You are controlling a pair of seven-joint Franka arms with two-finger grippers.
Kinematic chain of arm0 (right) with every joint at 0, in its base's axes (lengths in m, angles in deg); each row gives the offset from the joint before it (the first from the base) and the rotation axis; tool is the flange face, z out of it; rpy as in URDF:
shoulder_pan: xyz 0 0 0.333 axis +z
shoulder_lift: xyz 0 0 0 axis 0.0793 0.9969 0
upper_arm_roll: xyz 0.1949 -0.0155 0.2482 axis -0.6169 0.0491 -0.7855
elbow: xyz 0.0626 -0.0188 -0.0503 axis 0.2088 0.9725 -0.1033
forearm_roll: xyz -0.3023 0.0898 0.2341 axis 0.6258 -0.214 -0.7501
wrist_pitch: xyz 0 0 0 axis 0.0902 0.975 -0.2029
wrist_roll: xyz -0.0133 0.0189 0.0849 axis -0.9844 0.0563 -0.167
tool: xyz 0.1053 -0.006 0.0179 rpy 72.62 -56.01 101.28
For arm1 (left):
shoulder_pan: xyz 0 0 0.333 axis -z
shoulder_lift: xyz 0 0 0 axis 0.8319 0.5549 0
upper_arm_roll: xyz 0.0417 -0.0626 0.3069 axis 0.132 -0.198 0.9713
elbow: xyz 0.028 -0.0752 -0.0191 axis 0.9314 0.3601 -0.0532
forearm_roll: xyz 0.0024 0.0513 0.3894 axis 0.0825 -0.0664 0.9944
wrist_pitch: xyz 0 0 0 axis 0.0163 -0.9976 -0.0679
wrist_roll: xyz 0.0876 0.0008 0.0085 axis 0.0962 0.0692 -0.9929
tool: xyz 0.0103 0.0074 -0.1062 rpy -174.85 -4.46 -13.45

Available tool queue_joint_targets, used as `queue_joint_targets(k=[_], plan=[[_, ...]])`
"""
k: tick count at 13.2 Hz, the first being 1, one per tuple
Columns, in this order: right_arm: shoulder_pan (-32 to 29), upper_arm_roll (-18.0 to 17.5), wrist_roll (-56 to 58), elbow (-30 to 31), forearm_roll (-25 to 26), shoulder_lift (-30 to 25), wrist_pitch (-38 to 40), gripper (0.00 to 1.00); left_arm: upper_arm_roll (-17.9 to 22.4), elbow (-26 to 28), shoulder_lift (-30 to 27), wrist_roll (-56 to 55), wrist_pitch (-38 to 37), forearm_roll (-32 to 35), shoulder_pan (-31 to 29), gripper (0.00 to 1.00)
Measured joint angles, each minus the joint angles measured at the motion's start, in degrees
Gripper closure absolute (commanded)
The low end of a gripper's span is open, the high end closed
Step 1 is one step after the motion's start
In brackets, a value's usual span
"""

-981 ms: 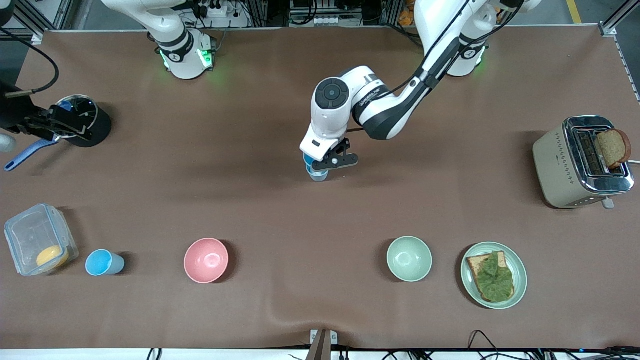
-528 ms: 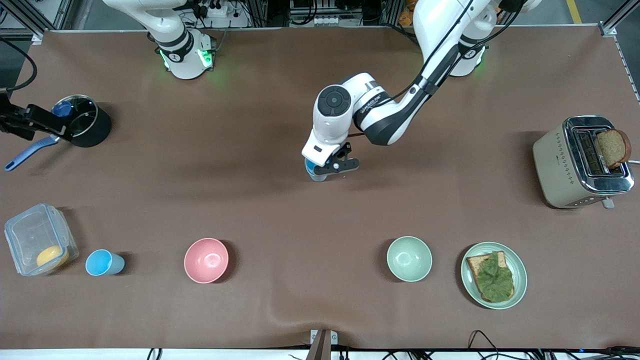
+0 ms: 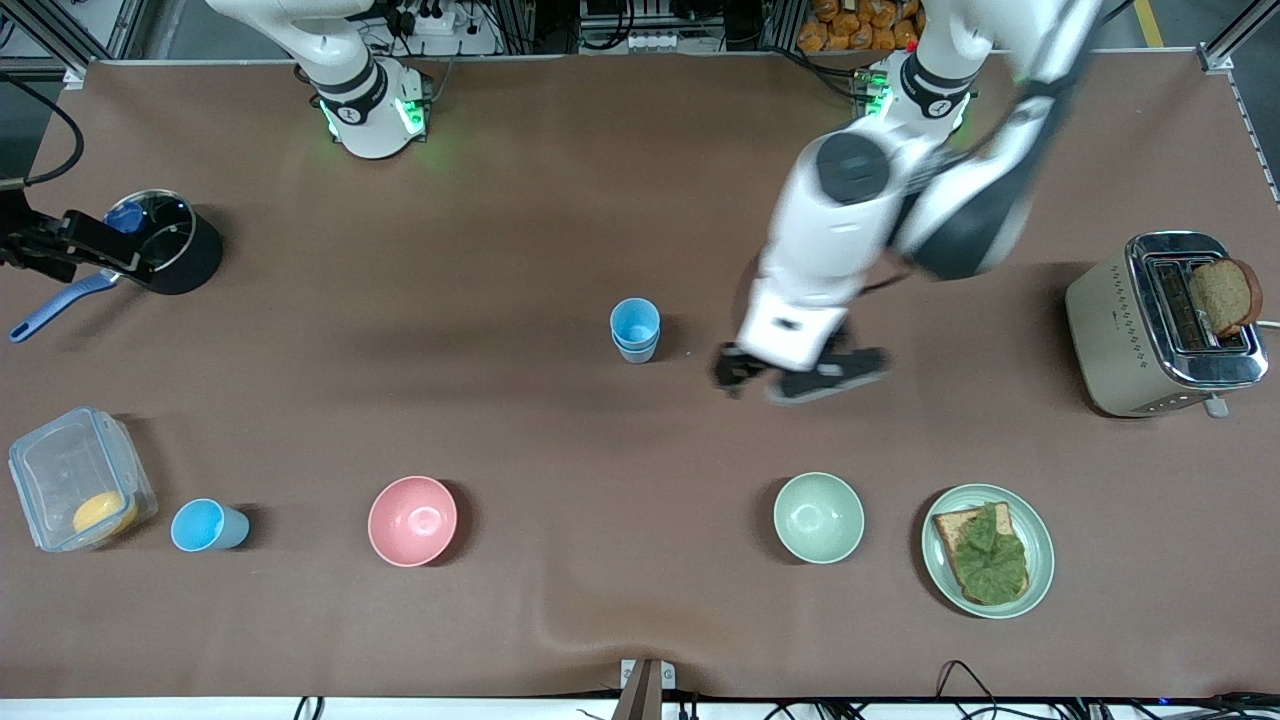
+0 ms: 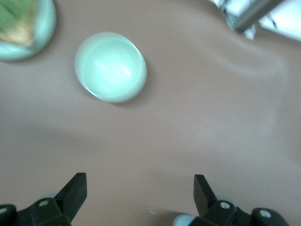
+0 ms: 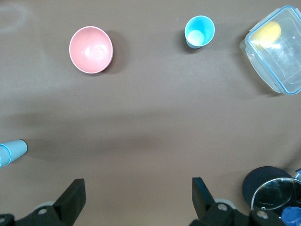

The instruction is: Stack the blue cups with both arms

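Left gripper [image 3: 800, 375] empty, fingers spread wide (left wrist view shows bare tabletop between them), up over bare table at about 3 o'clock from the stacked blue cups [image 3: 634, 331]. Right gripper [image 3: 60, 250] also spread and empty, over the black pot [image 3: 165, 240] at the right arm's end of the table; that arm waits. Two cups nested upright mid-table; the lone blue cup [image 3: 207, 526] stands upright nearer the front camera, toward the right arm's end, at 9 o'clock from the pink bowl [image 3: 412, 520], just beside the clear container [image 3: 75, 480]. Judgement: cups look light, thin, stiff plastic, smooth and likely slippery, easy to tip; pinch one wall at the rim, a finger inside and one outside, or squeeze the upper body gently. Lone cup is probably next, closest to the right arm. Brown mat [image 3: 500, 200] is flat with a slight wrinkle at 6 o'clock. Plenty of room around the stack; green bowl [image 3: 818, 517], sandwich plate [image 3: 987, 550], toaster [image 3: 1165, 320] well apart.
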Motion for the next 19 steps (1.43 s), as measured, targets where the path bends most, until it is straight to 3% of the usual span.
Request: queue_joint_targets(k=[3,8,10,15,19], plan=[[-0.3,0.0,0.2,-0.1,2.0,0.0,0.0,0.0,-0.1,0.2,-6.4,11.5,-7.6,-0.6,-6.8,0.0],[-0.3,-0.3,2.8,-0.1,3.6,0.0,0.1,0.0,-0.1,-0.1,-11.1,34.4,-15.5,-7.0,-17.6,0.0],[-0.3,-0.3,3.1,-0.1,3.7,0.0,0.2,0.0,1.0,-0.6,-13.6,36.2,-20.8,-7.7,-17.6,0.0],[-0.3,-0.4,3.2,-0.1,4.0,0.1,0.6,0.0,9.4,-0.7,-18.6,40.9,-25.5,-13.3,-17.3,0.0],[-0.3,-0.4,3.2,-0.1,4.1,0.1,0.7,0.0,9.4,-0.5,-18.7,41.0,-26.0,-13.3,-16.7,0.0]])
